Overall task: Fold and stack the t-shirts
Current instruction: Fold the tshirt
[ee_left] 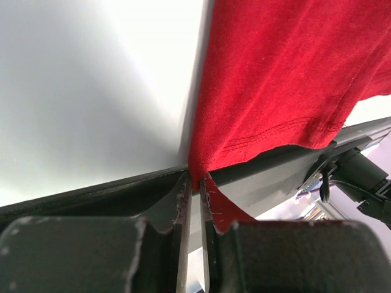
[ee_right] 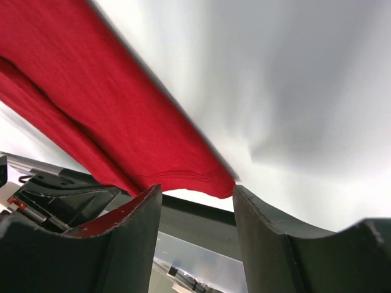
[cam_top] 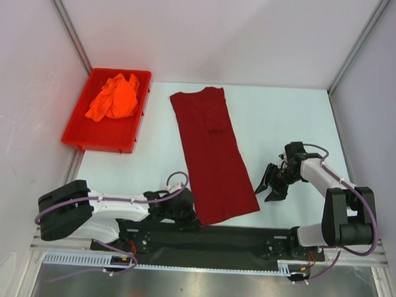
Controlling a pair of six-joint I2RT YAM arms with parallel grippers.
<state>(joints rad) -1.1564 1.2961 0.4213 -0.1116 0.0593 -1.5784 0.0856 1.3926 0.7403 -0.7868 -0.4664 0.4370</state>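
maroon t-shirt [cam_top: 214, 156] lies as a long narrow strip down the middle of the top view, on the pale table [cam_top: 291, 120], collar end toward the top. your left gripper [ee_left: 196, 181] sits at the strip's lower left corner, bottom centre of that view, its jaws almost together with the hem corner pinched between them. your right gripper [ee_right: 197, 194] stands just beside the lower right corner, jaws spread wide, holding nothing. orange t-shirt [cam_top: 115, 99] lies crumpled in the red bin [cam_top: 74, 135] at upper left.
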